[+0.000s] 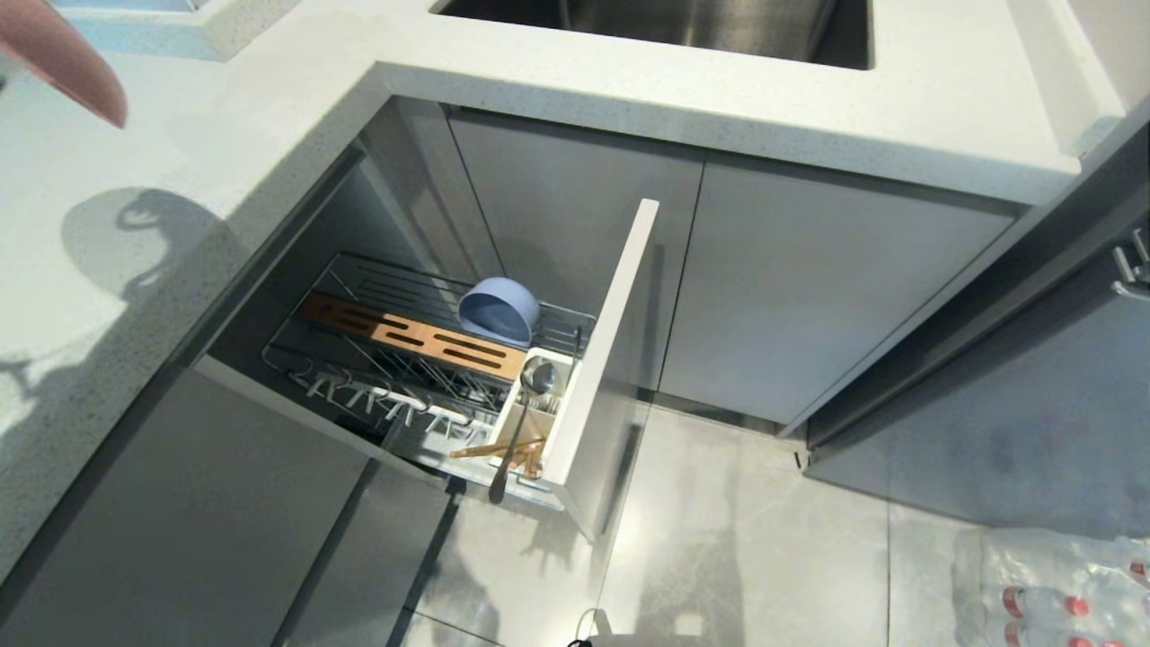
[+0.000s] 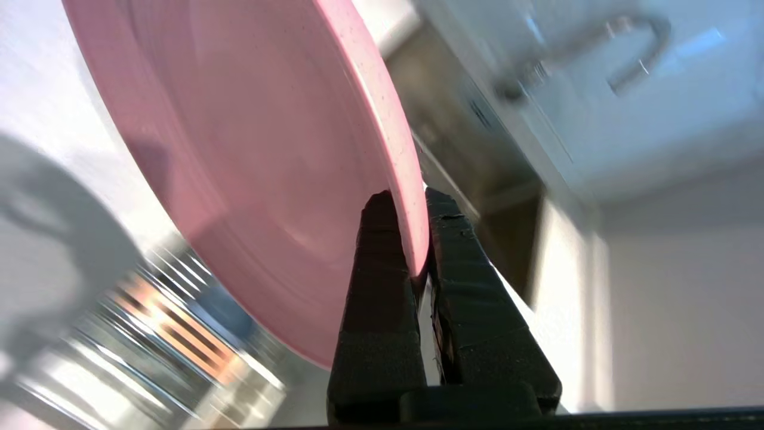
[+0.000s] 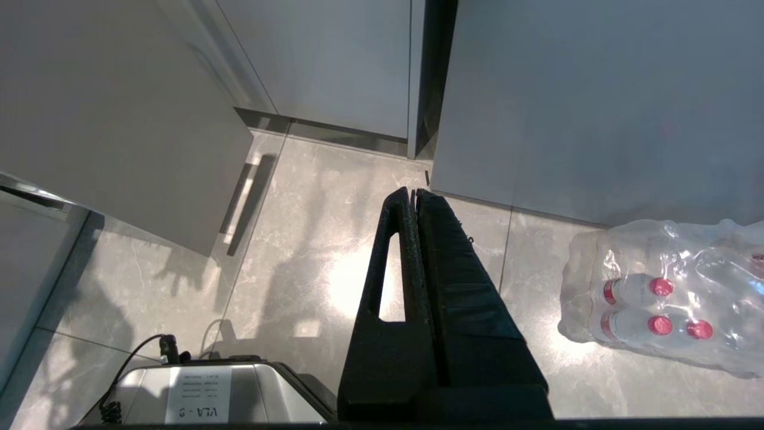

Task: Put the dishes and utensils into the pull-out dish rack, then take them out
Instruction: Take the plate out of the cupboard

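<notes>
My left gripper (image 2: 409, 200) is shut on the rim of the salmon-pink plate (image 2: 250, 149), which stands on edge between its fingers. In the head view only a piece of that plate (image 1: 63, 54) shows, at the top left above the counter; the gripper itself is out of that view. The pull-out dish rack (image 1: 422, 359) stands open below. The blue-grey bowl (image 1: 499, 310) lies tilted in its wire basket. The spoon (image 1: 521, 413) and the chopsticks (image 1: 494, 447) stand in the white cutlery holder (image 1: 557, 395). My right gripper (image 3: 415, 192) hangs shut over the floor, holding nothing.
The white counter (image 1: 180, 180) runs along the left and back, with a steel sink (image 1: 683, 27) at the top. The rack's tall front panel (image 1: 602, 359) juts into the aisle. A pack of water bottles (image 1: 1060, 593) lies on the floor at the right.
</notes>
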{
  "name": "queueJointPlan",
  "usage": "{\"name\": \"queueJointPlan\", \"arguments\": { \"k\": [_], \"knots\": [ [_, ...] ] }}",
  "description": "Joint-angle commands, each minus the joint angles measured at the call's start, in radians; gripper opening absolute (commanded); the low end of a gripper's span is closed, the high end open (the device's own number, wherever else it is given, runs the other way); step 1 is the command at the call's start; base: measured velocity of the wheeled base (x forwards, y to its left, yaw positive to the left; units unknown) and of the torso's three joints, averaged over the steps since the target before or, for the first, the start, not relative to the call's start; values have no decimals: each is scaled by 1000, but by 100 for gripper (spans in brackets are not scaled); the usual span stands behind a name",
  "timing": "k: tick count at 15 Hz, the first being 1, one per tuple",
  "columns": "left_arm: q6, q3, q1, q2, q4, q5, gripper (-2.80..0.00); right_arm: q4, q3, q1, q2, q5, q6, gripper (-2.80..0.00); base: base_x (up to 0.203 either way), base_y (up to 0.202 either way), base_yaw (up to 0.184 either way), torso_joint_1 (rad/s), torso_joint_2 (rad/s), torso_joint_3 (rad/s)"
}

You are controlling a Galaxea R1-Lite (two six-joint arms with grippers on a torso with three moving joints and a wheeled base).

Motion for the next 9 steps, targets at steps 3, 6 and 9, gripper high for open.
{"name": "queueJointPlan", "arguments": {
  "k": [3, 6, 9],
  "knots": [
    [59, -15, 349, -19, 3, -96, -280, 0, 0, -1, 1, 0, 0, -280, 0, 0, 0, 0, 0, 0],
    [88, -14, 656, -3, 6, -213, -280, 0, 0, 0, 0, 0, 0, -280, 0, 0, 0, 0, 0, 0],
    [192, 19, 939, 32, 4, -303, -280, 0, 0, 0, 0, 0, 0, -280, 0, 0, 0, 0, 0, 0]
  ]
}}
